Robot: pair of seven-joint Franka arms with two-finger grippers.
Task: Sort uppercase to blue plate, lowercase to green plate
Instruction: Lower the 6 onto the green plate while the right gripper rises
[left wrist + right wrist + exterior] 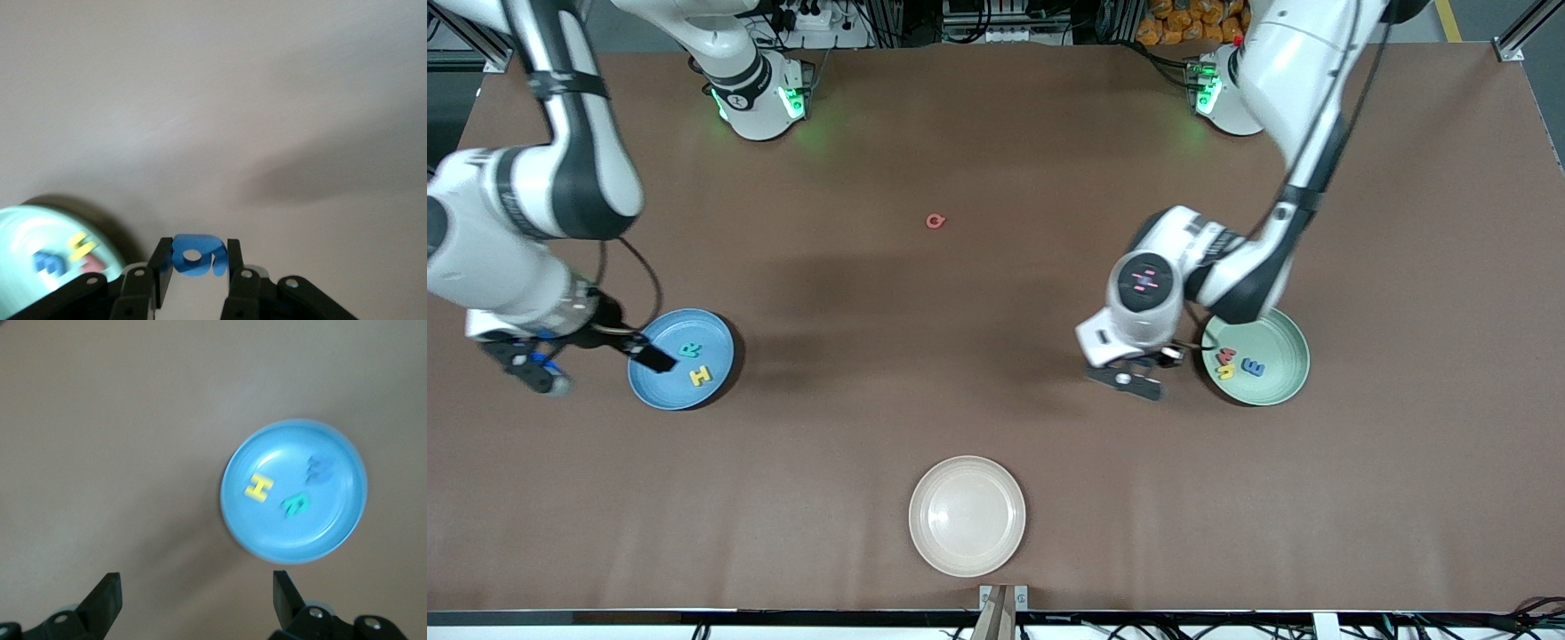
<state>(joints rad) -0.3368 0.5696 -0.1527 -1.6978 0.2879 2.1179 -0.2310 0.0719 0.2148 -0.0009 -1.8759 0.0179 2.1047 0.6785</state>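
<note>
**Front view: hazards with the blue g held short of the green plate**

1. Table (996, 178). The left gripper (1134, 378) hangs over bare table just outside the 9 o'clock rim of the green plate (1282, 384). A release here would probably drop its load onto the table, not into the plate.
2. Plates. The cream plate (967, 516) lies at the 6 o'clock edge of the table and is not a destination. Any letter placed there is a sorting error. The blue plate (660, 391) sits toward the right arm's end.
3. Right gripper (596, 364). Its jaws are spread wide and empty. One finger is over the blue plate's 9 o'clock part and the other is clear of the rim. Lowering from this position could strike the rim and tip the plate.
4. Left gripper, wrist view (195, 250). It is clamped on the blue g (195, 255), pinching the foam by its edges. Foam this soft may twist or slip out during travel.
5. Letters.
   - The red w (1227, 356), yellow h (1225, 372) and blue m (1254, 366) crowd the green plate's 9 o'clock half, so a low entry could knock them.
   - R (690, 350), H (701, 376) and W (319, 470) lie in the blue plate.
   - The pink-red Q (935, 220) lies unsorted on the table, at 12 o'clock from the cream plate.
</note>
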